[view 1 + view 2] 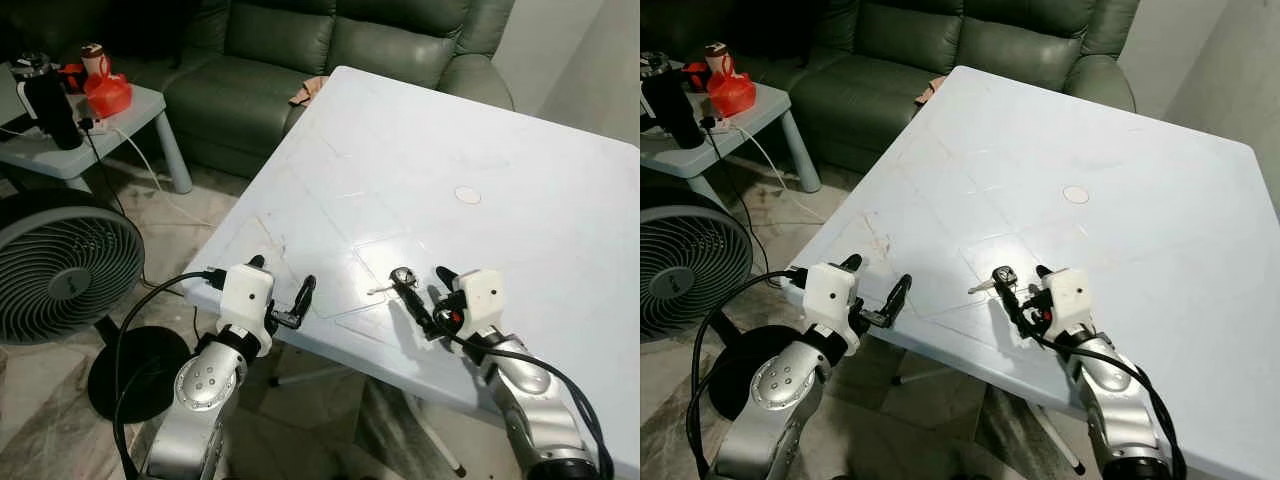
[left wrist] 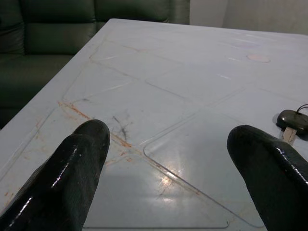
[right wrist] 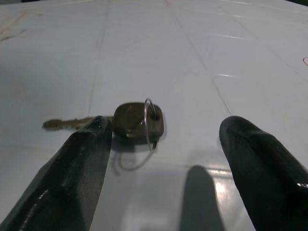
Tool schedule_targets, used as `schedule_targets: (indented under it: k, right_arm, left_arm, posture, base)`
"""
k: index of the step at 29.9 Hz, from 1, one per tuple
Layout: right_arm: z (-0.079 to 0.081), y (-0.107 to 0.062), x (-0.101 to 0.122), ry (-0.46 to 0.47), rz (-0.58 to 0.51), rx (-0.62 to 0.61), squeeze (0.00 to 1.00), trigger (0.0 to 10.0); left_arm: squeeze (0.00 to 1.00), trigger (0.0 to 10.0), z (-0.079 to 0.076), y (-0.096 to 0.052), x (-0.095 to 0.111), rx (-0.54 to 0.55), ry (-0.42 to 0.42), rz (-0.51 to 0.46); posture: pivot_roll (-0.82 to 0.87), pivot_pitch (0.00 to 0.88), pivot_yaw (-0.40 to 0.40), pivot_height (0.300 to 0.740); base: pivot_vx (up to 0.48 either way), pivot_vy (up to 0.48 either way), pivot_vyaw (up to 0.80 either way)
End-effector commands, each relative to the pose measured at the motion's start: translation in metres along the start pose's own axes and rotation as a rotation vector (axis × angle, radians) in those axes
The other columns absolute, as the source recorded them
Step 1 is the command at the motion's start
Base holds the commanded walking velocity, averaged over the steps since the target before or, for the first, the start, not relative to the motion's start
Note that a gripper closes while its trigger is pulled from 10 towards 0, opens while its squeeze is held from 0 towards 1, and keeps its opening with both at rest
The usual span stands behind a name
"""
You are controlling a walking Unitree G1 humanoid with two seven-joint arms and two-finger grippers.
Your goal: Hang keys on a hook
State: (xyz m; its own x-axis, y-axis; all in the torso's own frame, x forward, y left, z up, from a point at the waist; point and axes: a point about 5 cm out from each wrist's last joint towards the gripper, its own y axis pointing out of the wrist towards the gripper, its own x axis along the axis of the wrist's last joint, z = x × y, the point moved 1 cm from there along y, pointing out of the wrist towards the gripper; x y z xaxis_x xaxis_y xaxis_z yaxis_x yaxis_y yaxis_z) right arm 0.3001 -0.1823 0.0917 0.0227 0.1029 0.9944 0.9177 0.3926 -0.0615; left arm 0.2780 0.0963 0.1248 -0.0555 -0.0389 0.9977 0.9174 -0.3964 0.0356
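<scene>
A key with a dark head and a thin metal ring (image 1: 400,278) lies flat on the pale blue table (image 1: 520,150), near its front edge. My right gripper (image 1: 428,293) hovers low over the table just to the right of the key, open. In the right wrist view the key (image 3: 139,120) lies between and slightly ahead of the two black fingers (image 3: 82,168), close to one of them and untouched. My left gripper (image 1: 282,285) is open at the table's front left edge, holding nothing. In the left wrist view the key (image 2: 292,120) sits off to one side.
A floor fan (image 1: 60,265) stands left of the table with a cable (image 1: 140,310) near my left arm. Behind it a small side table (image 1: 100,120) carries a red bag (image 1: 106,92) and a black bottle (image 1: 48,105). A green sofa (image 1: 330,40) lies beyond.
</scene>
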Motion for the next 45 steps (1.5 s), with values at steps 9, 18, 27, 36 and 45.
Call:
schedule_targets:
  k: [9,18,27,36,45]
  right_arm:
    - [0.012,0.002,0.009,0.027,-0.054,-0.009,0.0,0.0]
    - [0.022,0.01,0.014,0.057,-0.052,-0.046,0.0,0.0]
    - [0.022,0.014,0.013,0.041,-0.006,-0.086,0.0,1.2]
    - [0.019,0.014,0.014,0.028,0.001,-0.101,0.0,0.7]
    - [0.014,0.014,0.015,0.015,0.004,-0.118,0.0,0.0]
  left_arm:
    - [0.0,10.0,-0.004,0.003,0.0,-0.023,0.014,0.009]
    - [0.0,10.0,-0.003,0.002,0.001,-0.015,0.011,0.005]
    - [0.0,10.0,-0.002,0.002,0.001,-0.012,0.009,0.008]
    - [0.0,10.0,-0.002,0.001,0.001,-0.013,0.01,0.007]
    - [0.0,10.0,-0.002,0.002,0.002,-0.006,0.014,0.005]
  posture:
    - [0.02,0.129,-0.074,0.711]
    - [0.03,0.136,-0.078,0.711]
    - [0.03,0.143,-0.08,0.711]
    - [0.03,0.143,-0.08,0.711]
    - [0.03,0.144,-0.08,0.711]
  base:
    - [0.0,0.0,0.0]
    - [0.0,0.0,0.0]
    - [0.0,0.0,0.0]
    - [0.0,0.0,0.0]
    - [0.0,0.0,0.0]
